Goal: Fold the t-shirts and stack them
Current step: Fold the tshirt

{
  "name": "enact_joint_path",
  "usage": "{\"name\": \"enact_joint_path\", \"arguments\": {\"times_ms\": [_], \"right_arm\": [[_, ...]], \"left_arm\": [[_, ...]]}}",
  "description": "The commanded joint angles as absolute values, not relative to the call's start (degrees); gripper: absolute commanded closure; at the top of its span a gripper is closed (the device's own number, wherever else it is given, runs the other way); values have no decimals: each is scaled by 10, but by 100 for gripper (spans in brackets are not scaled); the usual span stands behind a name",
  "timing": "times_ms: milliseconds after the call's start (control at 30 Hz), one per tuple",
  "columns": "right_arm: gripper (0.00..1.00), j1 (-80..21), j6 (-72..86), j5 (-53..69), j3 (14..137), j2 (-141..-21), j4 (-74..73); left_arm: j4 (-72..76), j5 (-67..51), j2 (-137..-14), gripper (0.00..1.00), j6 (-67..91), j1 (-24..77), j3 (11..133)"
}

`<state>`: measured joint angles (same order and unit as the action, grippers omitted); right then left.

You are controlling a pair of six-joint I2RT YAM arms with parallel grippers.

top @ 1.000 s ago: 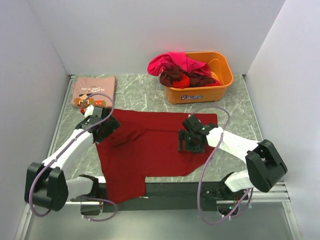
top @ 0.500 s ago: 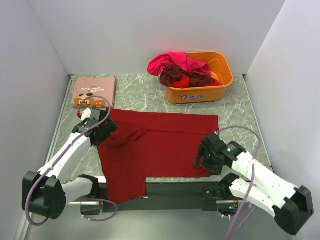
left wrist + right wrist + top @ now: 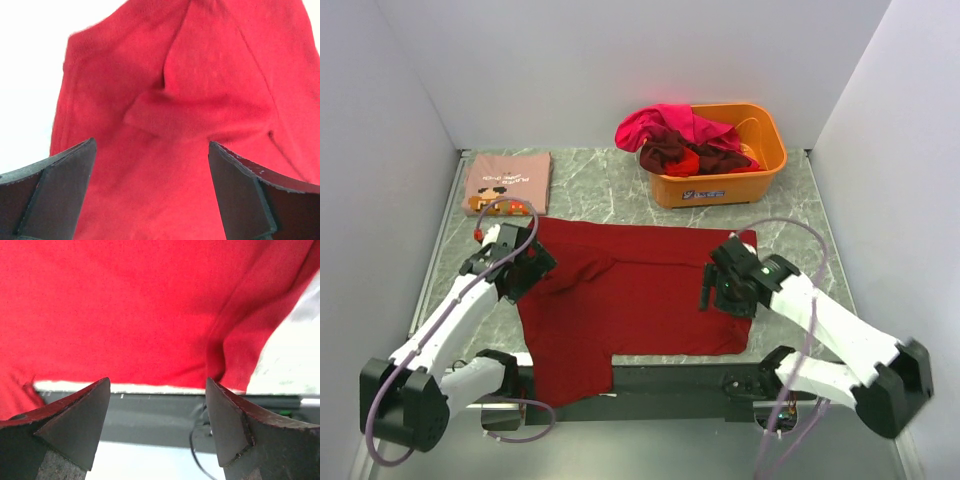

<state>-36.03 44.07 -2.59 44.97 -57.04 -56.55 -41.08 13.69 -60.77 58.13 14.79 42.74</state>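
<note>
A plain dark red t-shirt [image 3: 640, 295] lies spread flat on the marble table, one part hanging over the front edge. My left gripper [image 3: 520, 268] hovers over its left sleeve area, open, with only red cloth [image 3: 175, 75] and a raised crease [image 3: 160, 107] showing between the fingers [image 3: 55, 190]. My right gripper [image 3: 722, 294] stands open over the shirt's right side; below it is the shirt's near hem [image 3: 125, 305]. A folded dusty pink t-shirt [image 3: 507, 182] with a pixel print lies at the back left. More t-shirts, magenta [image 3: 665, 124], maroon [image 3: 668, 152] and red [image 3: 686, 163], are heaped in the tub.
An orange plastic tub [image 3: 760, 165] stands at the back right. White walls close in the table on three sides. A dark rail [image 3: 150, 412] runs along the front edge, with the arm bases and cables [image 3: 750, 385] there.
My right arm swung out to the near right corner and has come back over the shirt's right side. My left gripper slid slightly nearer along the left sleeve. Both stayed open.
</note>
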Motion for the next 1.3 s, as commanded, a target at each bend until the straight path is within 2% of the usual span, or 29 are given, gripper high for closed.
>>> {"name": "enact_joint_path", "arguments": {"times_ms": [0,133,167,267,367,533,633,667,767,800,900,967,1167,1233,1267], "right_arm": [[17,-365,387,-90,490,-627,-545],[16,-364,394,-108,488,-669,-548],[16,-364,396,-114,477,-669,-558],[15,-360,413,-132,455,-657,-585],[16,-356,431,-118,426,-634,-599],[18,-357,392,-97,414,-660,-556],[17,-356,419,-176,433,-721,-607],[30,-356,438,-207,434,-736,-628],[30,-352,506,-200,427,-733,-663],[26,-352,545,-213,428,-713,-679],[20,-349,614,-235,422,-669,-772],[0,-351,634,-235,432,-640,-802],[0,-337,662,-239,468,-559,-826],[0,-337,618,-215,489,-555,-766],[0,-337,594,-162,492,-543,-728]], "left_arm": [[-437,75,-573,1,570,154,404],[-480,52,-540,1,587,228,388],[-491,45,-534,1,613,289,388],[-543,29,-529,0,686,373,374],[-580,54,-540,1,736,411,357],[-507,61,-541,0,725,417,357],[-469,90,-559,1,711,417,382],[-467,101,-569,1,709,417,391],[-470,133,-614,1,701,417,435],[-470,139,-634,1,700,416,443],[-441,156,-662,0,673,417,466],[-412,144,-671,0,658,409,475],[-396,137,-680,1,617,368,476],[-383,135,-668,1,606,352,472],[-378,136,-664,0,603,345,469]]}}
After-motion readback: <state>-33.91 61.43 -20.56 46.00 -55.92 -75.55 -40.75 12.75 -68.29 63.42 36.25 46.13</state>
